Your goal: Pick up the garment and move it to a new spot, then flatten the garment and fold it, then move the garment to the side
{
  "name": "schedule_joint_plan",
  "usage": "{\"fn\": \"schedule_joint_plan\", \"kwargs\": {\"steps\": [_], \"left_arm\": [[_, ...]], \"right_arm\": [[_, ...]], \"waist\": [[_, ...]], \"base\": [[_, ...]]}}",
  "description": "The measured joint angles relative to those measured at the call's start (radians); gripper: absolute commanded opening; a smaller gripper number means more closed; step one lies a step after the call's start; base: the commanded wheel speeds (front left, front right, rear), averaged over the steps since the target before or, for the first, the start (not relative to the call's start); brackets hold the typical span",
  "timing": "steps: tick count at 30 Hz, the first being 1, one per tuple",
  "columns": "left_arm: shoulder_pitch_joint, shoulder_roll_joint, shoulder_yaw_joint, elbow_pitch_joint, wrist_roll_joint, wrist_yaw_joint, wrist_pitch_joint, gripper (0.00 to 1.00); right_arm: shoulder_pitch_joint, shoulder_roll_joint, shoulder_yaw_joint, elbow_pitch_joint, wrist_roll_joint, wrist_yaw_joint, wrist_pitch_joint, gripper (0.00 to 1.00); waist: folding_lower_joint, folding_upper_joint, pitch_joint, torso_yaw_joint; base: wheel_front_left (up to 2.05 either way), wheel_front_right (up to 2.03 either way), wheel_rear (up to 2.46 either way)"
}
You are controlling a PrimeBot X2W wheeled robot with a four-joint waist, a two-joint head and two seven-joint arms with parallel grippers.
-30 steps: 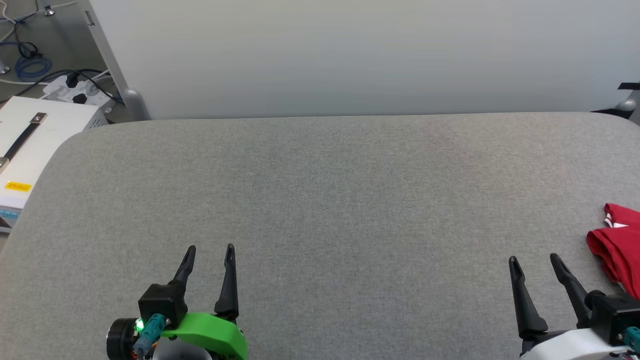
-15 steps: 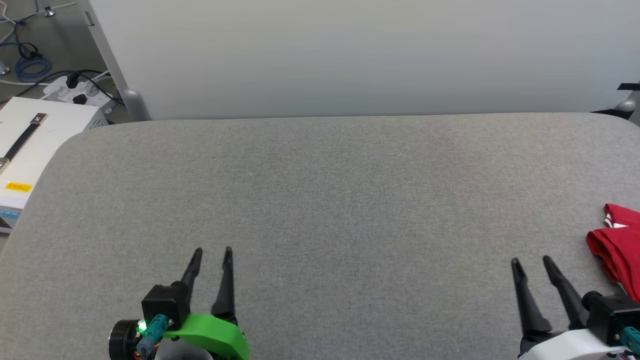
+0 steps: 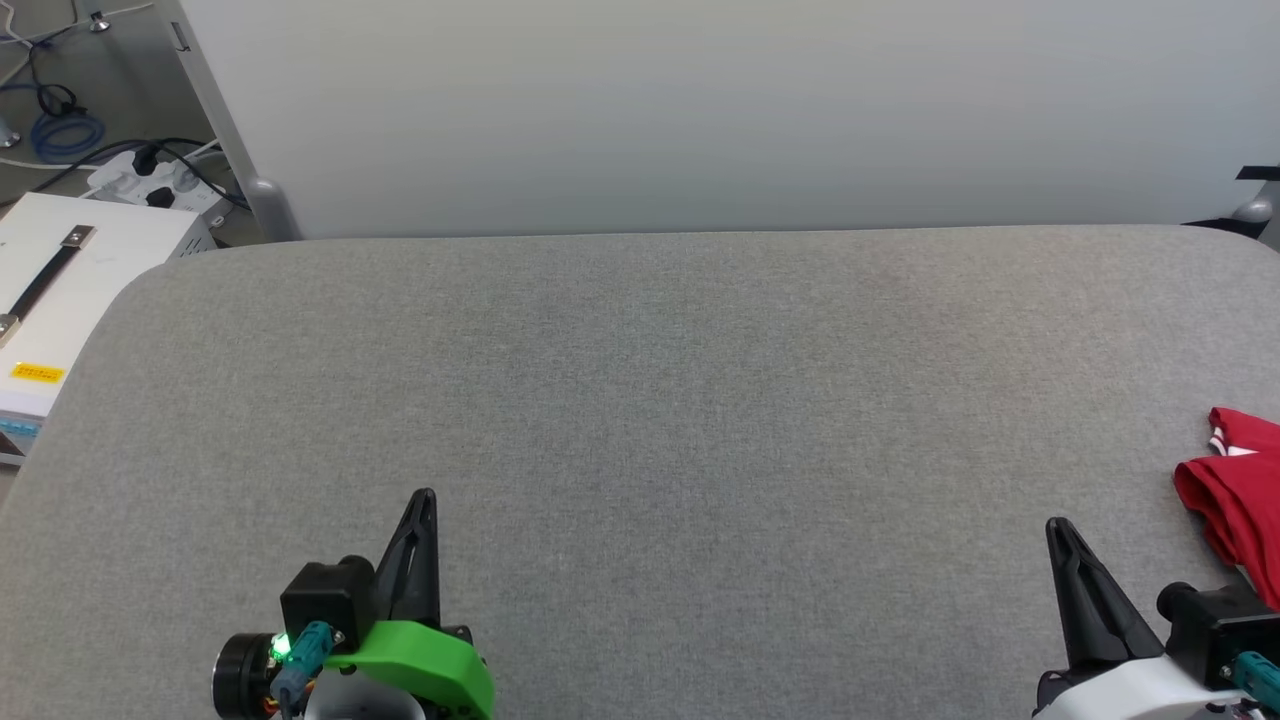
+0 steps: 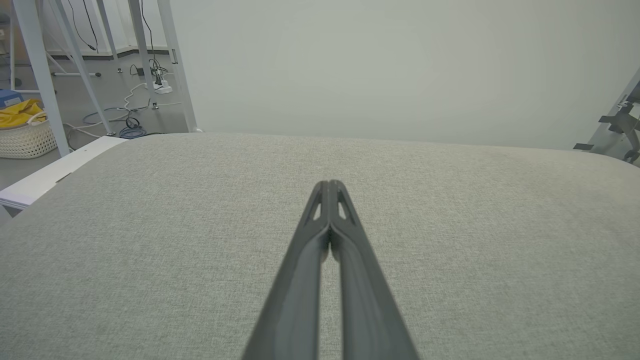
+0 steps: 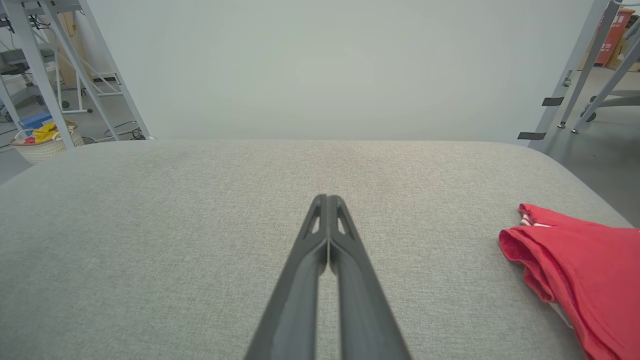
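Observation:
The red garment (image 3: pixel 1240 490) lies folded in layers at the right edge of the grey padded table (image 3: pixel 680 400), partly cut off by the head view's border; a bit of white-striped trim shows at its top. In the right wrist view the garment (image 5: pixel 580 270) sits to the right of my fingers, apart from them. My right gripper (image 3: pixel 1060 528) is shut and empty, just left of the garment near the front edge. My left gripper (image 3: pixel 424 496) is shut and empty at the front left. Its fingertips (image 4: pixel 328 186) meet over bare fabric, as do the right gripper's (image 5: pixel 327 199).
A pale wall panel (image 3: pixel 700 110) stands behind the table. A white case (image 3: pixel 60 290) with a black handle and a power strip with cables (image 3: pixel 150 180) lie on the floor at the left. A basket with yellow cloth (image 4: pixel 22 132) stands far left.
Both grippers have gone from open to shut, fingers meeting at the tips. The arms and the garment have stayed in place.

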Motion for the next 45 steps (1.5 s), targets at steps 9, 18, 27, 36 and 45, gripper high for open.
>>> {"fn": "schedule_joint_plan", "kwargs": {"steps": [9,18,27,36,45], "left_arm": [[0.0,-0.016,0.022,-0.012,0.023,-0.009,0.017,0.0],[0.0,-0.027,0.051,-0.022,0.062,-0.025,0.043,0.0],[0.0,-0.043,0.071,-0.034,0.086,-0.034,0.061,0.0],[0.0,-0.053,0.09,-0.046,0.115,-0.043,0.078,0.0],[0.0,-0.067,0.118,-0.055,0.144,-0.053,0.097,0.0]], "right_arm": [[-0.019,0.0,0.002,0.015,-0.007,0.0,0.0,0.0],[-0.039,0.0,0.004,0.037,-0.026,0.0,0.0,0.0],[-0.052,0.0,0.006,0.054,-0.035,0.0,0.0,0.0],[-0.066,0.0,0.007,0.072,-0.044,0.0,0.0,0.0],[-0.085,0.0,0.01,0.091,-0.052,0.0,0.0,0.0]], "waist": [[0.0,0.0,0.001,0.001],[0.0,0.0,0.002,0.002],[0.0,0.0,0.002,0.002],[0.0,0.0,0.003,0.003],[0.0001,0.0,0.004,0.004]], "base": [[0.0,0.0,0.0],[0.0,0.0,0.0],[0.0,0.0,0.0],[0.0,0.0,0.0],[0.0,0.0,0.0]]}}
